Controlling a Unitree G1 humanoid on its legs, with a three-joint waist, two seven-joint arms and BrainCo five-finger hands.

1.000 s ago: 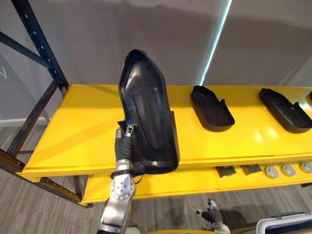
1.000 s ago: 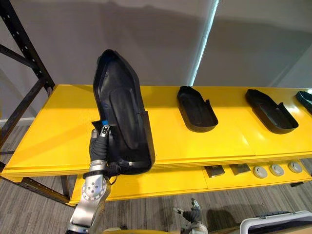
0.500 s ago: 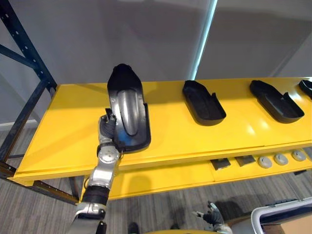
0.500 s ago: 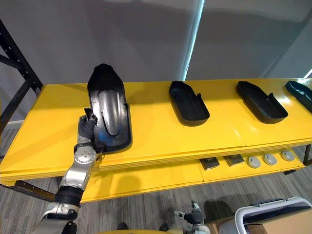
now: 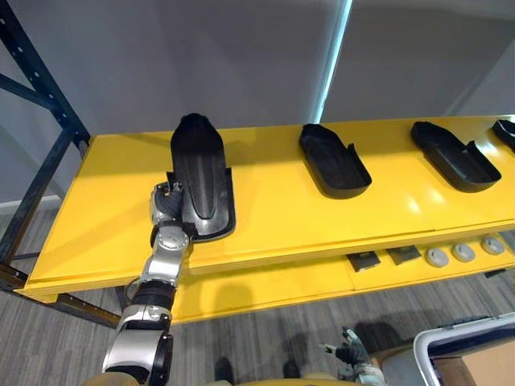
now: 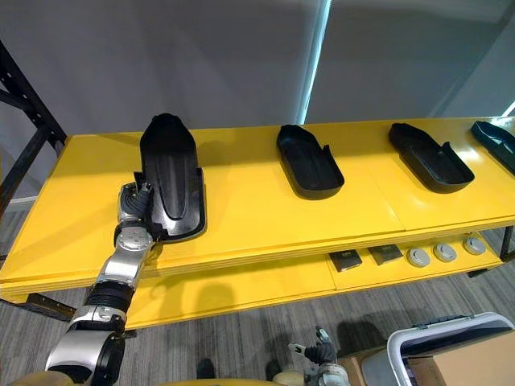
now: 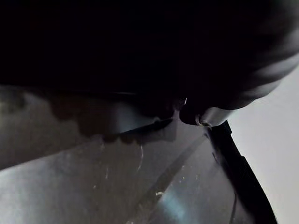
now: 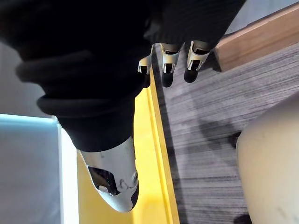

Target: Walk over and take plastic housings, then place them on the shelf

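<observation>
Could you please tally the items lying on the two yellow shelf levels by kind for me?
Black plastic housings: 3
Dark square pieces: 2
Grey round discs: 3
Total: 8

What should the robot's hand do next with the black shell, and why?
Probably lower the left hand before loosening it: the black housing it grips at the edge still looks tilted over the yellow shelf, beside the other housings.
</observation>
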